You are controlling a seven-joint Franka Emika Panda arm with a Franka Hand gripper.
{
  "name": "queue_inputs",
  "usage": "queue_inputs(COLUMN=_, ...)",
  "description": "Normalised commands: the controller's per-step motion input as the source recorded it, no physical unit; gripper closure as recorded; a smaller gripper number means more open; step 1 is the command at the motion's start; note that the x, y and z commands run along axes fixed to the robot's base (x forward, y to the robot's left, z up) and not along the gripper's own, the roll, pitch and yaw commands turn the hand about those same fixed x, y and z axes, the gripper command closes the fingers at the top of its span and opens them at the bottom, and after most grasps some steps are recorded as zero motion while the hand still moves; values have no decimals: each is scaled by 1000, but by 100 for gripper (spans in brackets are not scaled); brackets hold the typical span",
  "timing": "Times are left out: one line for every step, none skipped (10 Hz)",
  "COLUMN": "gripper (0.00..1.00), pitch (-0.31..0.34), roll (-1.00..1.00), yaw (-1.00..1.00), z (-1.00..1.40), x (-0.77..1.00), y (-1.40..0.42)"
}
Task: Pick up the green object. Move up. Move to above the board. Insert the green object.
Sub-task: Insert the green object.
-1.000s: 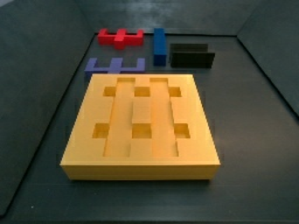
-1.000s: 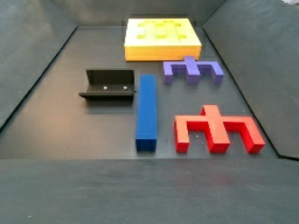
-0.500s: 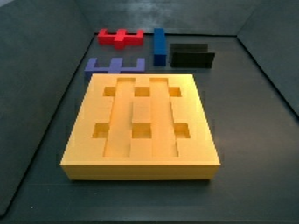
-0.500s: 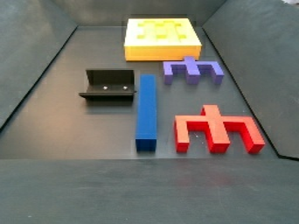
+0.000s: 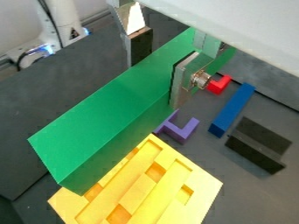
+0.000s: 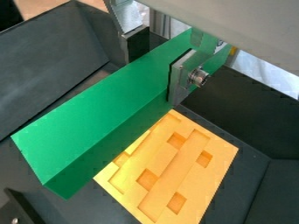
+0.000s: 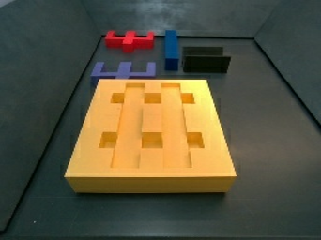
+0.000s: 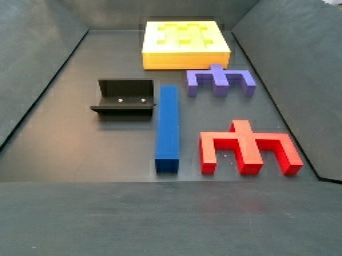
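Above the board (image 6: 176, 162), the gripper (image 5: 158, 63) holds the green object (image 5: 117, 118): both wrist views show the silver finger plates pressed flat against the bar's long faces, one on either side, jaws closed on it near its middle. The bar hangs well clear of the floor and slopes down across each wrist view, its lower end in the second one off the board, over the floor.

Progress, as judged from this: pick-up done, lift done, transfer over the board done or nearly so. Insertion not yet done. Neither the gripper nor the green object shows in the side views (both out of their field, presumably too high).

Board state: six square holes, all open; in a side view (image 7: 152, 134) the grooves and holes carry nothing. No piece is seated in it anywhere.

Other items on the floor, untouched: blue bar (image 8: 167, 124) lying lengthwise beside the fixture (image 8: 124, 98); purple notched block (image 8: 219, 80) between the board and the red piece (image 8: 247, 148). The fixture is empty too.

Remaining: line the bar up with a groove, lower, release. Which groove is meant, I cannot tell.
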Motion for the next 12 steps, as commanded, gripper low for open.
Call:
queue_inputs(gripper=100, pitch=0, roll=0, yaw=326, z=-363, x=243, y=-154)
queue_inputs(gripper=100, pitch=-41, roll=141, yaw=486, z=-631, x=340, y=-254)
queue_inputs(gripper=100, pitch=-119, roll=0, yaw=194, z=-974, x=0, y=-194)
queue_inputs(gripper=100, pitch=-117, roll=-11, yaw=209, z=-966, x=0, y=-94)
queue_inputs(gripper=100, pitch=-59, roll=-50, yaw=186, z=-966, x=-23, y=-54)
queue_inputs(gripper=100, pitch=-34, roll=-94, yaw=71, z=-926, x=-186, y=-63)
queue_inputs(gripper=100, pitch=-63, roll=-219, yaw=74, z=-669, x=-251, y=0)
queue_inputs(gripper=100, pitch=-103, roll=-316, yaw=94, z=-446, x=-231, y=-43)
queue_inputs(gripper=100, pitch=-100, roll=-290, yaw=154, z=-500, x=-183, y=0)
queue_inputs(gripper=100, pitch=-106, roll=-307, yaw=154, z=-460, x=-174, y=-3)
queue_inputs(gripper=100, pitch=-126, roll=-306, yaw=60, z=-451, x=-229, y=-46)
queue_inputs(gripper=100, pitch=-259, roll=-196, yaw=-29, z=-534, x=-271, y=0)
